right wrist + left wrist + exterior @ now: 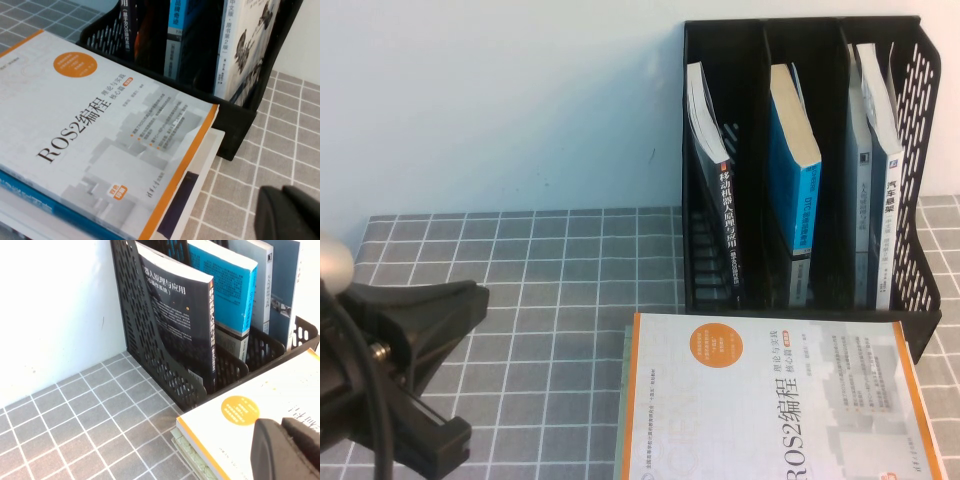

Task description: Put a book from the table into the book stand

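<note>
The book stand (920, 300) stands upright at the back right of the table (540, 300). The white book with grey car drawings (888, 190) stands in its right compartment, beside a grey-blue book; it also shows in the left wrist view (287, 285) and the right wrist view (250, 45). My left arm (400, 370) is at the front left, well away from the stand. My left gripper (282, 450) is shut and empty. My right gripper (292, 215) is shut and empty above the cloth, right of the book stack; it is out of the high view.
A white orange-edged book with an orange circle (770, 400) tops a stack lying flat in front of the stand, with a blue book (30, 197) under it. A dark book (720, 190) fills the left compartment, a blue one (792, 170) the middle. A pale wall is behind.
</note>
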`<state>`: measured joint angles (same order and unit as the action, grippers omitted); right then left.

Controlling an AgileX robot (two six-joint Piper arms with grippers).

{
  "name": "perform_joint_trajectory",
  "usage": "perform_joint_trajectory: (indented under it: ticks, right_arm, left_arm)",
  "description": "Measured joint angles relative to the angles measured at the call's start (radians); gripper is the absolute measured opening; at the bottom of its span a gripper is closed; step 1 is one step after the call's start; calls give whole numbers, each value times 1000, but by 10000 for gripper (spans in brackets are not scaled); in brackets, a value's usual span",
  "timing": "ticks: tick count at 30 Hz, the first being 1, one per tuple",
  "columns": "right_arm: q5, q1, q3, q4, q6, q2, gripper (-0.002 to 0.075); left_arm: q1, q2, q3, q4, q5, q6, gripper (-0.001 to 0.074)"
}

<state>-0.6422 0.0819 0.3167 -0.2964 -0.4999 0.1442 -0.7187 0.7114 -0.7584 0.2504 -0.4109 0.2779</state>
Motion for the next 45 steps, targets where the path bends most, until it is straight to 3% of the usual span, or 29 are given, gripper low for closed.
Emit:
perform_joint_trajectory:
  ticks: [6,13,24,32,45]
  right_arm:
    - [0,0,0,0,0,0,-3]
    - [0,0,0,0,0,0,-3]
    - [-1,0,0,0,-2,0,-3]
    - [-1,0,0,-2,-2,0,-3]
    - [-1,0,0,-2,-2,0,-3]
  left_arm:
    - [0,-11,34,-6,3,0,1]
    - [43,-162,226,-38,26,0,1]
    - [440,-596,576,-250,27,-23,1]
    - [653,-720,758,-333,30,-156,1]
    - [683,-724,769,-343,71,-242,1]
